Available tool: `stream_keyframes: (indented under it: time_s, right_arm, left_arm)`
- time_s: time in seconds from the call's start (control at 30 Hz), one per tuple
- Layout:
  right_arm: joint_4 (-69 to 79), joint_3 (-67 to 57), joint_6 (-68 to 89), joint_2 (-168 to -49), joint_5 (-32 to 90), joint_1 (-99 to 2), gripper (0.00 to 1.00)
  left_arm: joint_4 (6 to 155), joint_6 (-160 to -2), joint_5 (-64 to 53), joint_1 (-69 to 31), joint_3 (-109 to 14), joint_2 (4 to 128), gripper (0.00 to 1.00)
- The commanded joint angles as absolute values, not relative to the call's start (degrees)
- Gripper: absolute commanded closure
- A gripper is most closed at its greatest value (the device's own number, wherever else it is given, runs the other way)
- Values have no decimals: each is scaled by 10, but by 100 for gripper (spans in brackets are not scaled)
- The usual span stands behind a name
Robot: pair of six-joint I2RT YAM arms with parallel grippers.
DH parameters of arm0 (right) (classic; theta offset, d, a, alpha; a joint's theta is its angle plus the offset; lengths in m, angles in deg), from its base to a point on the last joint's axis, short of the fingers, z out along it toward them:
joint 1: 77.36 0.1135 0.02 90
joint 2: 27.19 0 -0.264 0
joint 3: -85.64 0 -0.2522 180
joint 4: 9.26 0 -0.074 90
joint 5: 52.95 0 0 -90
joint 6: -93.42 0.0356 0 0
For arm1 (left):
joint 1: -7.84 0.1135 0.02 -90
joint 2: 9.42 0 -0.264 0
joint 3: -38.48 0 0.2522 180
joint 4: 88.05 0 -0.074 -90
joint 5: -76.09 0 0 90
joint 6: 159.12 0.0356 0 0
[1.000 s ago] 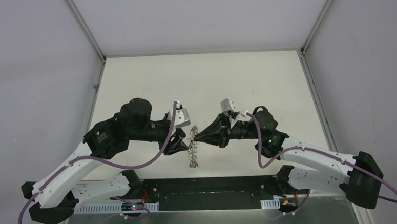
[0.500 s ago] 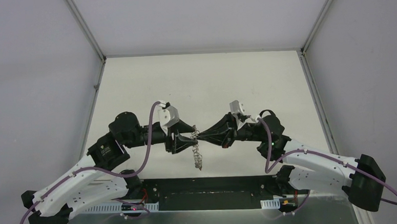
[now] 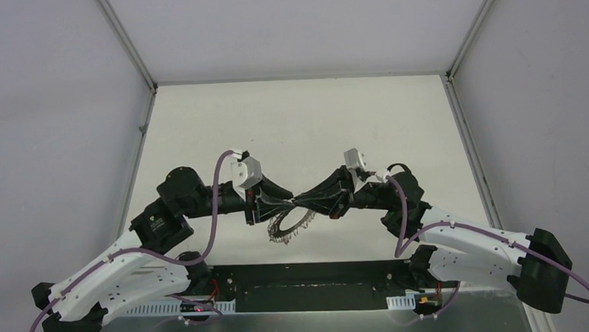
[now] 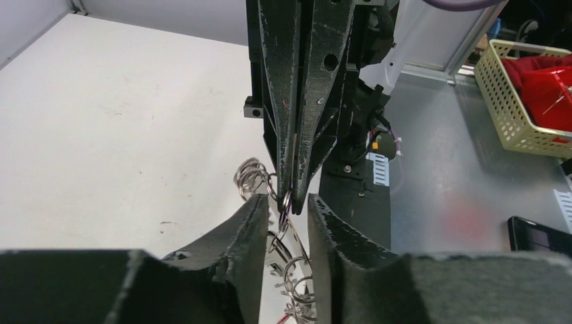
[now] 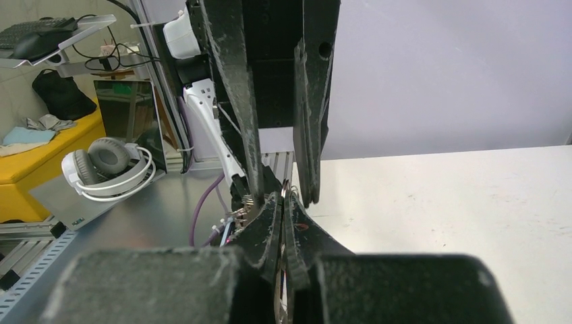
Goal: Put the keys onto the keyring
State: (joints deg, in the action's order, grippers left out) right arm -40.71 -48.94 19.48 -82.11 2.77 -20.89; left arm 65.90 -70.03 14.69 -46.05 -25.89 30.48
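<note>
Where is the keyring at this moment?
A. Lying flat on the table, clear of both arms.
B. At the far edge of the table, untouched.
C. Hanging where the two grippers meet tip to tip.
C: the top view shows the keyring dangling just below the left gripper and the right gripper, which meet tip to tip.

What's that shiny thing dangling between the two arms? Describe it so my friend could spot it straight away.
Look at the middle of the pale table, where the left gripper and the right gripper meet tip to tip. Right under that point hangs the keyring, pinched by the right one. It is the only silvery thing there, a ring fringed all round with small wire loops.
</note>
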Motion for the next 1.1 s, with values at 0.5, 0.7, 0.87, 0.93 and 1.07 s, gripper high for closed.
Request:
stream_keyframes:
  time_s: [0.5, 0.7, 0.87, 0.93, 1.07]
  right_arm:
    - [-455, -488, 201, -814, 36, -207, 100]
    - [-455, -488, 203, -814, 35, -206, 100]
    - [-454, -490, 204, -817, 37, -207, 100]
    - [-451, -490, 204, -819, 38, -207, 100]
    - [-429, -490, 201, -815, 50, -206, 85]
  left_arm:
    - [620, -671, 157, -457, -276, 285, 70]
    - [619, -666, 165, -457, -277, 298, 77]
    - [620, -661, 169, -457, -283, 300, 92]
    - [620, -661, 169, -457, -284, 298, 100]
    - [610, -664, 155, -457, -287, 291, 100]
